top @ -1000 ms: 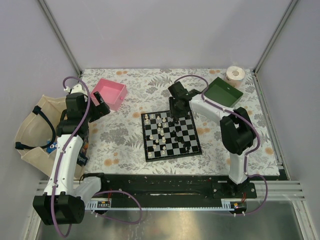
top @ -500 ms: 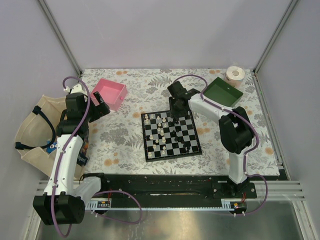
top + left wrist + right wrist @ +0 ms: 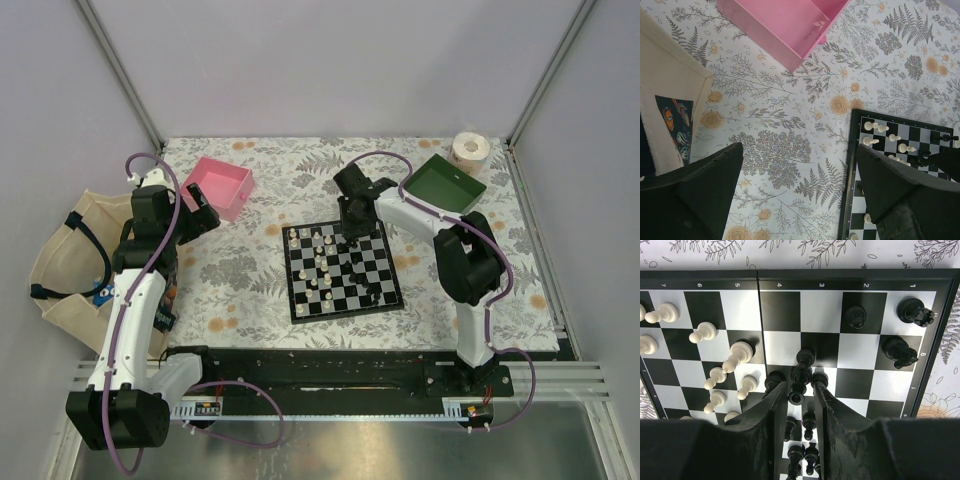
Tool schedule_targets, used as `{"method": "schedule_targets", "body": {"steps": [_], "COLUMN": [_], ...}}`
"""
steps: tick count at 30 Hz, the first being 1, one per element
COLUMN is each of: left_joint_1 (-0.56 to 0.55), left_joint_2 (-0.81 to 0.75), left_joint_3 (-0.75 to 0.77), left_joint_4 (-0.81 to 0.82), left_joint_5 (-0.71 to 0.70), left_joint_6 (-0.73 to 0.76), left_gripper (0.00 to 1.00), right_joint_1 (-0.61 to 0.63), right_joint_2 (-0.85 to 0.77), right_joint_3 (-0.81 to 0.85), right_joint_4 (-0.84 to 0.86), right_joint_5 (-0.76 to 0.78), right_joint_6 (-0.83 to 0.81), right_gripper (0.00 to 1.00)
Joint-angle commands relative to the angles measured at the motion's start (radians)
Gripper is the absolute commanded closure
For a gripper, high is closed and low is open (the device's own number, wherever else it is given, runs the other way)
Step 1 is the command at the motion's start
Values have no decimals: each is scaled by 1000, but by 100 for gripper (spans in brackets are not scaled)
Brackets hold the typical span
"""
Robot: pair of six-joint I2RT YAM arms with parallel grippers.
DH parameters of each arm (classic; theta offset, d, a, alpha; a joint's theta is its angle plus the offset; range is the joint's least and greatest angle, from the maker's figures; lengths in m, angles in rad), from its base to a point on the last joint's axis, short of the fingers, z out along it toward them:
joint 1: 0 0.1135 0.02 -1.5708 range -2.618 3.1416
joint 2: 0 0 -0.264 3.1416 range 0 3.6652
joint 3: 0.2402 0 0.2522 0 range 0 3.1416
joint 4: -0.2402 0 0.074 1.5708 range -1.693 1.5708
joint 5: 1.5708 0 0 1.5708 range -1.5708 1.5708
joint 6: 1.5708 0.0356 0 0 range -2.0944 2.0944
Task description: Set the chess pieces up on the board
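Right end effector [image 3: 800, 390]: low over the far half of the board [image 3: 800, 274], fingers [image 3: 774, 412] a narrow gap apart, one on either side of a single black chessman [image 3: 800, 375]. Not clamped on it; nothing lifted.
More black chessmen [image 3: 805, 422] crowded beneath and beside the fingertips.
Left end effector [image 3: 800, 150]: spread wide, empty, hanging above the floral surface [image 3: 790, 115], off to the left of the board and near the pink tray [image 3: 234, 200].
Board: flat on the surface between the two arms, slightly skewed.
White chessmen [image 3: 740, 351]: bunched on the left half in the right wrist view, all standing upright.
Three further black chessmen, one at [image 3: 914, 310]: standing apart from the rest in the far right corner.
Writing: numerals [image 3: 821, 285] 7, 6, 5, 4, 3, 2, 1 printed in white along the board's far border. One character on the right border, too small to be sure of.
Cloth bag [image 3: 60, 270]: beige, off the left edge of the surface, beside the left arm.
Pink tray: far left of the surface.
Green tray [image 3: 436, 190]: far right corner.
Tape roll [image 3: 470, 149]: just beyond the green tray.
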Motion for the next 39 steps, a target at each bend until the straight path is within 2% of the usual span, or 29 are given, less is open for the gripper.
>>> {"method": "schedule_targets", "body": {"steps": [1,8,13,26,31,39], "left_joint_1": [8,8,9,9,9,9], "left_joint_2": [2,2,2,5,8,17], "left_joint_3": [5,5,5,5,5,7], "left_joint_4": [33,33,33,33,33,35], "left_joint_5": [20,21,21,24,26,41], "left_joint_6": [-10,-10,-10,-10,-12,-13], "left_gripper": [1,1,1,1,1,1], "right_joint_1": [10,10,11,10,8,-52], "right_joint_2": [2,-11,-24,-185,-279,-396], "right_joint_3": [47,49,46,4,-71,-226], "right_joint_4": [-9,-13,-16,18,15,24], "right_joint_5": [-3,-14,-14,3,77,92], "right_joint_6": [-11,-16,-14,-16,-17,-6], "right_gripper": [66,78,83,84,84,85]}}
